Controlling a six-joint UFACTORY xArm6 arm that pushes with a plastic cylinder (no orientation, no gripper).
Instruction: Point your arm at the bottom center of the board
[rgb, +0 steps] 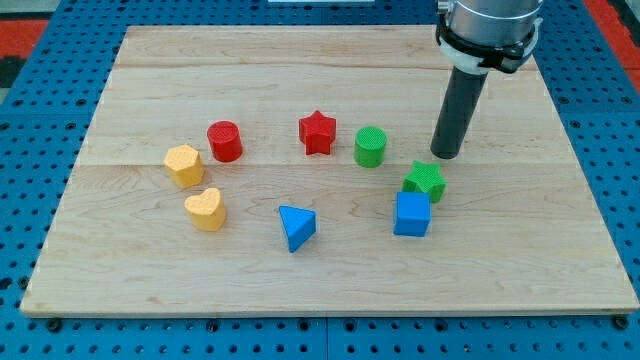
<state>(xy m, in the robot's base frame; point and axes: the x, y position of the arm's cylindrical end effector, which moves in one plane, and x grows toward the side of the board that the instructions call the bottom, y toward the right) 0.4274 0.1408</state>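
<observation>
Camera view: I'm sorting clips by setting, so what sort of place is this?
Probably a robotics lab bench for pushing tasks. A wooden board rests on a blue perforated surface, small coloured blocks such as the red star and blue cube are scattered about, and my tip stands just behind the green star.

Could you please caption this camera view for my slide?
My tip rests right of the green cylinder, just behind the green star.

A red plastic cylinder (225, 140), red star (317, 132), green cylinder (370, 147), green star (425, 181), blue cube (412, 214), blue triangular prism (296, 227), yellow heart (205, 209) and yellow hexagonal block (184, 165) are arranged in a loose ring
</observation>
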